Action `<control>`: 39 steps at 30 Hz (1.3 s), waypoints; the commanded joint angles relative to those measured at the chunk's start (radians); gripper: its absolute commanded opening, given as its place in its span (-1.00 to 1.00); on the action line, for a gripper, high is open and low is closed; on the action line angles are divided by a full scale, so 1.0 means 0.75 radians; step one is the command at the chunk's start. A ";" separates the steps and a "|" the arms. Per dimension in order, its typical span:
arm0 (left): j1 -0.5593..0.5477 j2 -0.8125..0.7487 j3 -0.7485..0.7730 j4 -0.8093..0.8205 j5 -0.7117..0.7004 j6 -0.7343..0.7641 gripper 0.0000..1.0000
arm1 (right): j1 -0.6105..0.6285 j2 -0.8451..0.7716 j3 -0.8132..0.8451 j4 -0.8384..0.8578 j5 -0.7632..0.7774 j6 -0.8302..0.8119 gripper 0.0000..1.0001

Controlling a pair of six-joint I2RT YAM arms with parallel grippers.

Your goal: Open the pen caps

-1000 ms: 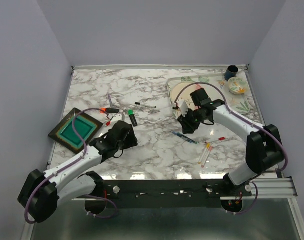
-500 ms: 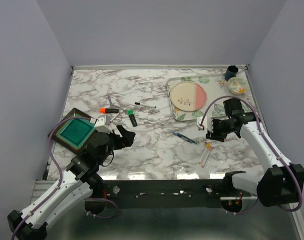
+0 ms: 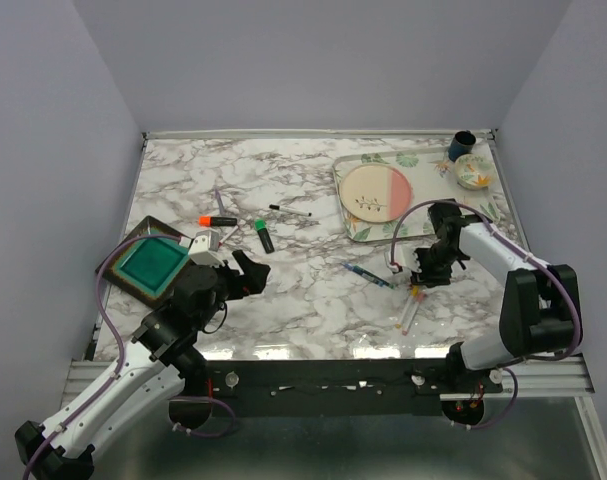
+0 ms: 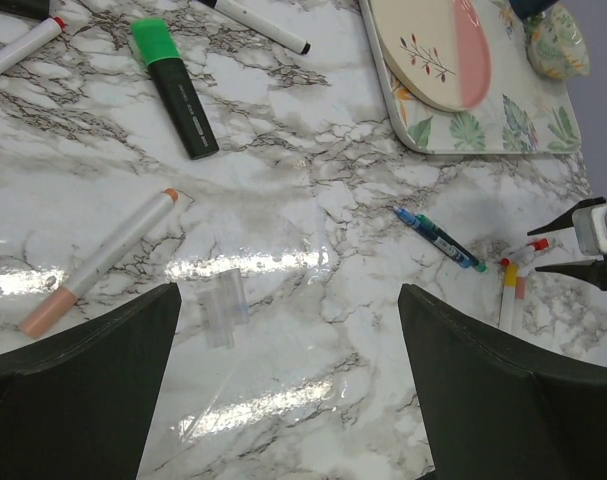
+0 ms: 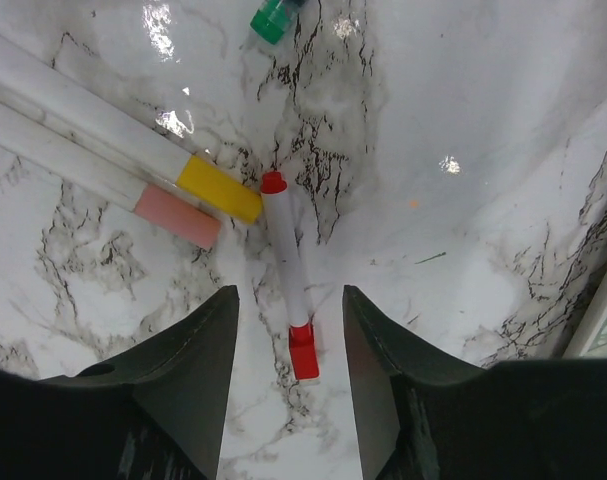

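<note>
The right hand hangs spread astride the slim white pen, its red cap between the fingers at six o'clock, seemingly lined up for a pinch. The yellow cap and pink cap crowd in at ten o'clock, the tray rim at four; bare worktop lies toward one. The left hand is spread, empty.

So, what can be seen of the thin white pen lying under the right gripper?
The white pen is slim, its barrel plastic-looking, with a small red plug at one end and a longer red cap, still on, at the other. It lies flat on the marble table between the open fingers of the right gripper; its plug end seems to touch a neighbour's yellow cap.
</note>
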 commanded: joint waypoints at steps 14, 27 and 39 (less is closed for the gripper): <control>-0.001 -0.002 -0.002 -0.002 -0.018 0.002 0.97 | -0.001 0.190 -0.009 0.203 0.100 0.104 -0.69; -0.001 0.019 -0.072 0.312 0.337 0.016 0.97 | -0.005 -0.045 0.114 0.228 -0.155 0.515 -0.99; -0.193 0.668 0.055 1.077 0.436 -0.117 0.96 | -0.152 -0.352 0.137 0.518 -0.716 1.618 -0.99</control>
